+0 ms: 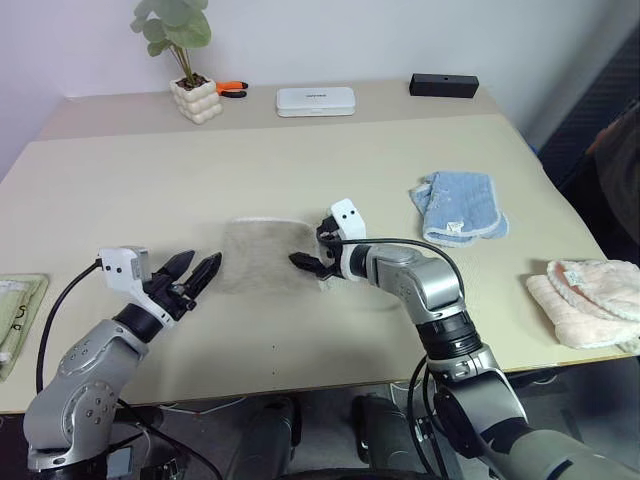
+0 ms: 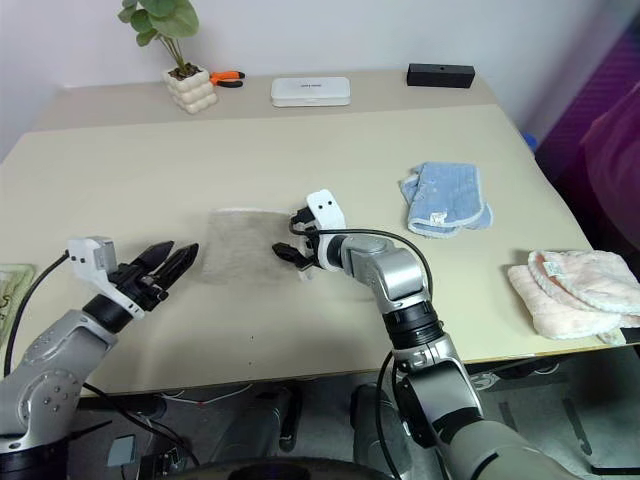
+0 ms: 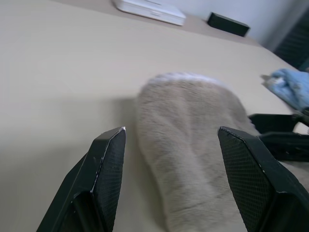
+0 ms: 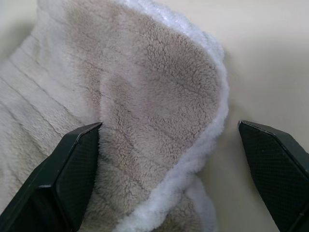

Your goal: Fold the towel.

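The towel [image 1: 262, 256] is a beige fluffy cloth with white edging, lying folded in the middle of the table [image 1: 300, 160]. My left gripper [image 1: 200, 266] hovers just off its left edge, open, with nothing between its fingers [image 3: 104, 159]. In the left wrist view the towel [image 3: 193, 145] stretches away between them. My right gripper [image 1: 310, 252] is at the towel's right edge, open wide. In the right wrist view a raised fold of the towel [image 4: 154, 87] with its white border sits between the two fingers [image 4: 67, 164], and I cannot tell whether they touch it.
A light-blue towel [image 1: 458, 207] lies right of centre and a pale pink cloth [image 1: 588, 298] at the right edge. At the back stand a potted plant [image 1: 195, 98], an orange tool [image 1: 232, 88], a white box [image 1: 315, 100] and a black box [image 1: 443, 85]. A green item [image 1: 15, 312] sits at the left edge.
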Controlling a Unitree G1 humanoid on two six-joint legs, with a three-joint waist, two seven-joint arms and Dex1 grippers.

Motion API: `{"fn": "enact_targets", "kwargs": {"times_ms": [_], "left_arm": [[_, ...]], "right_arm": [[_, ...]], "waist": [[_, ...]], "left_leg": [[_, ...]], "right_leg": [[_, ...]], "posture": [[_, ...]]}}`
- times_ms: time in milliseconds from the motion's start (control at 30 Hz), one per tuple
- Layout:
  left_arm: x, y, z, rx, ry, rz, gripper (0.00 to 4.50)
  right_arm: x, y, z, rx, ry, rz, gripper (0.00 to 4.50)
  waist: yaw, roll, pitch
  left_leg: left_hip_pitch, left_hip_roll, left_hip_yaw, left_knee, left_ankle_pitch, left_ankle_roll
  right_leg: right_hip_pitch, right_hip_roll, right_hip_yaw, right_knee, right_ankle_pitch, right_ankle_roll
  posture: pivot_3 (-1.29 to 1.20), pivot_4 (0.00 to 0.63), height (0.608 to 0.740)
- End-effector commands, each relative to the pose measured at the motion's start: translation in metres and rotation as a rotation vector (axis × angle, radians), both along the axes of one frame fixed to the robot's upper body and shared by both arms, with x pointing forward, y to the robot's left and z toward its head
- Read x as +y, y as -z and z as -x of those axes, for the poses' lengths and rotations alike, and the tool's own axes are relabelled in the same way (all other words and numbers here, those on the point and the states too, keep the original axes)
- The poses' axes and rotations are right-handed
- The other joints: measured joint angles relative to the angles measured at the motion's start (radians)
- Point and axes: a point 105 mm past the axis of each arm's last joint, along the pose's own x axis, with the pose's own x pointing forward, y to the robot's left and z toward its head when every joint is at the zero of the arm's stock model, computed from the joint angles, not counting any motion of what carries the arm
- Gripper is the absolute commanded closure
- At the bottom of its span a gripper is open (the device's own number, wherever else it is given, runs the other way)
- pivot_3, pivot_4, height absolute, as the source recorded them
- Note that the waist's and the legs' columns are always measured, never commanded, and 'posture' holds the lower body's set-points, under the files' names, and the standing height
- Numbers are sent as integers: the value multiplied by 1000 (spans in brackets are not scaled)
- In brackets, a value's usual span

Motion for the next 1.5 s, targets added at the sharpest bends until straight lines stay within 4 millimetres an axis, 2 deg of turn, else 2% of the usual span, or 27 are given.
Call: {"fn": "enact_targets", "kwargs": {"times_ms": [33,100,167,300,433,500,567,667,800,833,900,1033,1100,1200,1267,1333,1500], "left_arm": [[-7,-10,2,-45,32,-26,1373],[-8,-8,2,-40,36,-30,1373],[-11,-5,2,-33,42,-32,1373],[-13,-3,3,-30,40,-33,1373],[-20,-2,4,-39,34,-15,1373],[-25,-2,1,-45,38,-4,1373],[-32,-1,-4,-52,47,10,1373],[-41,-2,-10,-61,74,23,1373],[-60,-3,-24,-83,127,31,1373],[-66,-4,-28,-93,141,28,1373],[-76,-5,-34,-113,166,18,1373],[-87,-8,-45,-153,182,-9,1373],[-88,-9,-52,-179,167,-40,1373],[-88,-10,-57,-199,153,-51,1373],[-84,-11,-59,-205,138,-48,1373],[-80,-12,-59,-212,125,-54,1373],[-77,-13,-61,-217,91,-56,1373]], "right_arm": [[20,-10,7,24,-72,-72,528],[25,-11,7,22,-85,-78,1345],[30,-15,6,16,-88,-98,2366],[26,-27,1,-17,-51,-153,4397],[9,-62,-6,-114,20,-297,4461],[-12,-83,-17,-191,122,-339,4461],[-48,-108,-33,-280,291,-388,4461],[-100,-132,-48,-354,504,-438,4461],[-179,-145,-52,-403,805,-456,4461],[-196,-143,-50,-390,874,-469,4461],[-216,-131,-44,-345,967,-456,4461],[-232,-100,-30,-231,1058,-410,4461],[-245,-75,-21,-139,1161,-391,4461],[-254,-62,-14,-88,1219,-377,4461],[-251,-67,-12,-103,1192,-402,3735],[-253,-79,-10,-191,1177,-325,2958],[-272,-103,-9,-379,1211,-145,325]], "waist": [[-3,0,0],[-2,0,0],[-1,0,0],[-1,0,0],[4,0,0],[5,0,0],[6,0,0],[8,1,0],[8,1,0],[8,1,0],[4,1,1],[-1,2,0],[-1,2,1],[5,4,1],[4,4,1],[3,4,2],[4,4,2]], "left_leg": [[0,0,0,0,0,0],[0,0,0,0,0,0],[0,0,0,0,0,0],[0,0,0,0,0,0],[0,0,0,0,0,0],[0,0,0,0,0,0],[0,0,0,0,0,0],[-1,-1,0,0,0,0],[-1,-1,0,0,0,0],[-1,-1,0,0,0,0],[-1,-1,1,0,0,0],[-1,1,2,-1,0,1],[-1,1,2,0,0,1],[-1,0,2,0,0,1],[-1,0,2,0,0,1],[-1,0,2,0,0,1],[-1,0,2,0,0,1]], "right_leg": [[0,0,0,0,0,0],[0,0,0,0,0,0],[0,0,0,0,0,0],[0,0,0,0,0,0],[0,0,0,0,0,0],[0,0,0,0,0,0],[0,0,0,-1,0,0],[0,0,0,-1,0,0],[0,0,-1,-1,1,1],[0,0,-1,-1,1,1],[0,0,-1,-1,1,2],[0,0,0,0,1,3],[0,0,1,0,1,3],[0,0,0,0,1,3],[0,0,1,0,1,3],[0,0,1,0,2,3],[0,0,0,0,2,3]], "posture": [[0,150,740],[0,150,740],[0,150,740],[0,150,740],[0,150,740],[0,150,740],[0,150,740],[0,150,740],[0,150,740],[0,150,740],[0,150,740],[0,150,740],[0,150,740],[0,150,740],[0,150,740],[0,150,740],[0,150,740]]}}
